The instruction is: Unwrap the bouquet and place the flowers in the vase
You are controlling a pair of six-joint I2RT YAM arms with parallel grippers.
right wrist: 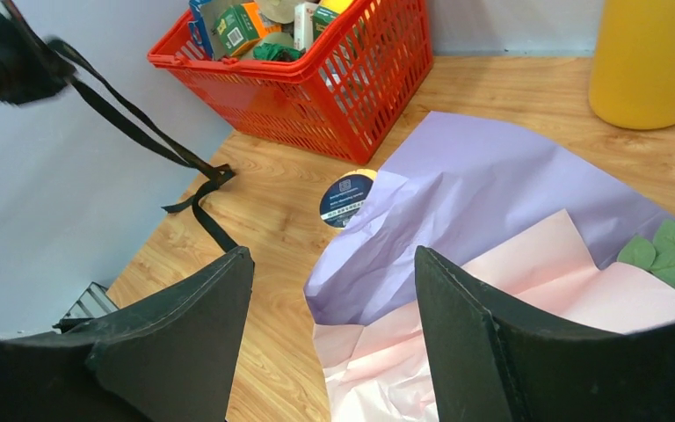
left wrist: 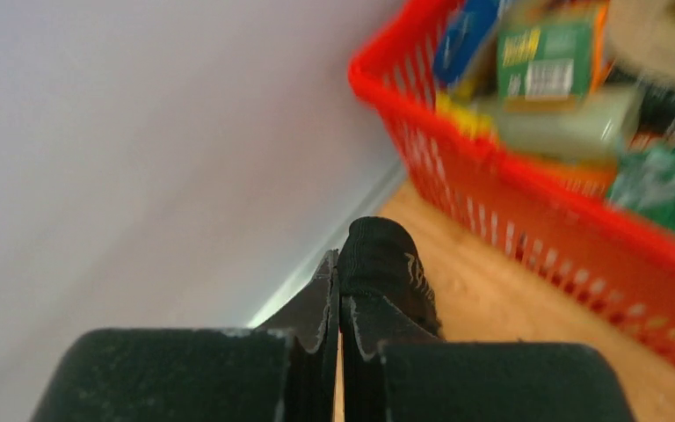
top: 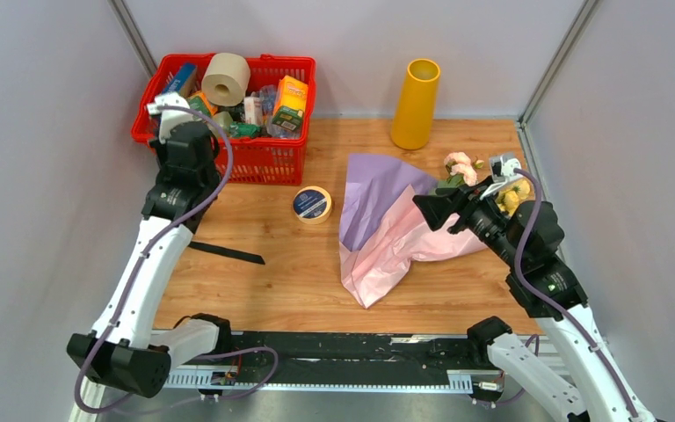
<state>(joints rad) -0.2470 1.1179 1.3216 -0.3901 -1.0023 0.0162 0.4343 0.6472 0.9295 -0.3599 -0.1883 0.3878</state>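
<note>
Top external view: the wrapping paper [top: 387, 220] lies opened out in lilac and pink sheets at centre right. The flowers [top: 460, 165] rest on its far right edge, just beside the right gripper [top: 429, 209], whose jaws stand wide and empty above the paper. The left gripper [left wrist: 347, 264], by the red basket [top: 228, 60] at far left, is pinched closed. In the right wrist view the black ribbon [right wrist: 141, 141] trails from it down to the table. The vase [top: 416, 101] stands upright at the far edge, apart from the paper. The step in hand looks like laying the black ribbon aside. The open jaws should next reach the green stems below the leaves [right wrist: 672, 255] and pinch them together without catching paper. They can then lift clear and lower the flowers stem-first into the vase.
</note>
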